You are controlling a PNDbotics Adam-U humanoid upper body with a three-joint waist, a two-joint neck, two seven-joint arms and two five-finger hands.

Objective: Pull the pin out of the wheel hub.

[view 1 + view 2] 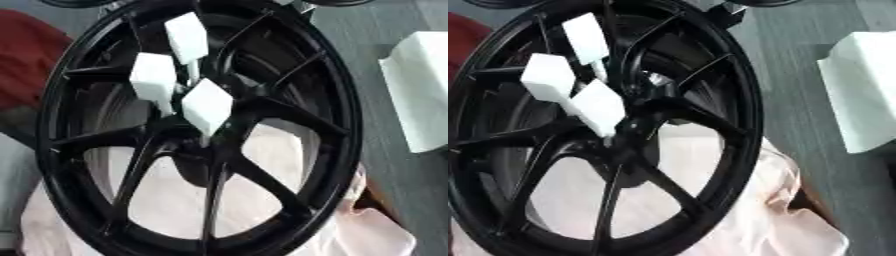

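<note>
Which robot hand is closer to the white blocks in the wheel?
Neither left nor right: no hand shows in either view. The three white blocks sit untouched at the middle of the black wheel.

Wheel (289, 115) on a cloth (376, 235), three pins (206, 105) in its hub, a block (422, 90) to the right.

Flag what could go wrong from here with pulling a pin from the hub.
1. Three white block-headed pins crowd the hub of the black spoked wheel, heads nearly touching; grasping one may knock its neighbours.
2. The wheel rests on crumpled pale pink cloth, so it could shift under a pull.
3. No robot hand is in view, so the approach between the spokes cannot be checked.
</note>
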